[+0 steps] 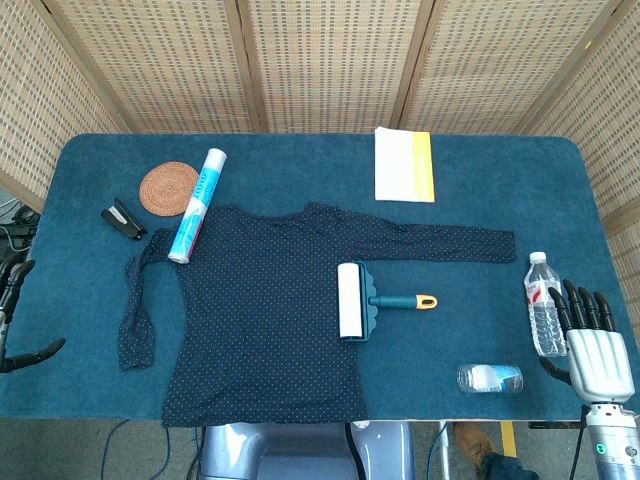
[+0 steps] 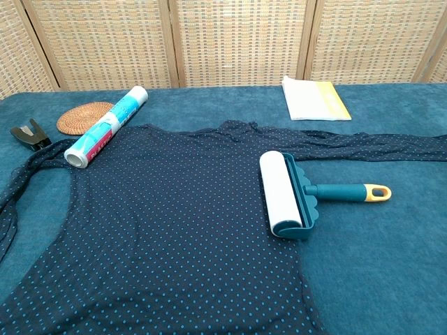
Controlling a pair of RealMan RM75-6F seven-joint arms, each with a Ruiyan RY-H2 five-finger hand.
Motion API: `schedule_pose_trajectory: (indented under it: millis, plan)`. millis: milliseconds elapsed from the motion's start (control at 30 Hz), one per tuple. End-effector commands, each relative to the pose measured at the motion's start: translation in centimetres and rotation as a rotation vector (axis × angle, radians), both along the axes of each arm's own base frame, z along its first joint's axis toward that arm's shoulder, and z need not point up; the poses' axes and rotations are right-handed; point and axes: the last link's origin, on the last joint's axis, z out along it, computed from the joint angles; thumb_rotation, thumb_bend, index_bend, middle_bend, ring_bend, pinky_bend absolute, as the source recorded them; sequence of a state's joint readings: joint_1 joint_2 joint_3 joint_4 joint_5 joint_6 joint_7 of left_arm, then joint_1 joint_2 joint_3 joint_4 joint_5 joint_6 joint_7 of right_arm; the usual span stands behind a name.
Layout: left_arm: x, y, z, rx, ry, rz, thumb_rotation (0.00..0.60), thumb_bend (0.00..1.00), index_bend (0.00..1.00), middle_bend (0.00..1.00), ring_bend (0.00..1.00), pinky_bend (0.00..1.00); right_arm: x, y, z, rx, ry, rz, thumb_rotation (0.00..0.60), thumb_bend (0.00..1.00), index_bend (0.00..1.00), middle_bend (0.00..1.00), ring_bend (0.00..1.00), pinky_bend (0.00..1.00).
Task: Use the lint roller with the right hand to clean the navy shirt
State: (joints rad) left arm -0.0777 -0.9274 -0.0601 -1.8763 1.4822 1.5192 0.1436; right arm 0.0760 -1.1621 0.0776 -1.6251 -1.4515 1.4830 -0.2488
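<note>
Plainly, nothing is in hand yet: the right hand (image 1: 598,352) sits at the lower right of the head view, above the table near its right edge, its fingers extended, slightly apart and gripping nothing. The chest view does not show it. The left hand (image 1: 18,318) barely enters at the far left edge of the head view, dark fingers spread loosely with nothing between them, well clear of the work since the task gives it no part.

The navy shirt (image 1: 265,310) lies flat across the centre of the blue table (image 1: 90,170), one sleeve stretched toward the right, so it offers a smooth surface to roll over. The lint roller (image 1: 352,301) rests on the shirt's right edge at mid-frame, white drum on the fabric and teal handle (image 2: 347,192) with its yellow tip pointing right, onto bare table. That orientation probably favours the right hand, which could approach from its own side and close around the handle without crossing the garment.

A water bottle (image 1: 544,303) lies just left of the right hand, and a small clear container (image 1: 490,378) sits near the front edge; both lie between the hand and the handle and may need avoiding
</note>
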Motion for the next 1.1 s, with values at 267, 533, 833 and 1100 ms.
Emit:
schedule_pose_trajectory:
  millis: [267, 533, 833, 1100]
  plan:
    - [-0.1, 0.0, -0.1, 0.003, 0.004, -0.003, 0.6, 0.0, 0.0, 0.0, 0.0, 0.0, 0.3, -0.5, -0.3, 0.022, -0.019, 0.004, 0.6, 0.0, 0.0, 0.09, 0.1, 0.0]
    - [-0.3, 1.2, -0.6, 0.001, 0.014, 0.026, 0.6, 0.0, 0.0, 0.0, 0.0, 0.0, 7.5, -8.5, -3.0, 0.225, -0.019, 0.101, 0.6, 0.0, 0.0, 0.89, 0.97, 1.0]
    - [-1.1, 2.4, -0.9, -0.005, 0.034, 0.075, 0.6, 0.0, 0.0, 0.0, 0.0, 0.0, 12.6, -14.3, -9.1, 0.366, -0.011, 0.03, 0.6, 0.0, 0.0, 1.0, 1.0, 1.0]
    - [-1.4, 3.0, -1.1, -0.013, 0.035, 0.098, 0.6, 0.0, 0.0, 0.0, 0.0, 0.0, 14.6, -15.6, -13.7, 0.397, -0.021, -0.025, 0.6, 0.09, 0.19, 1.0, 1.0, 1.0]
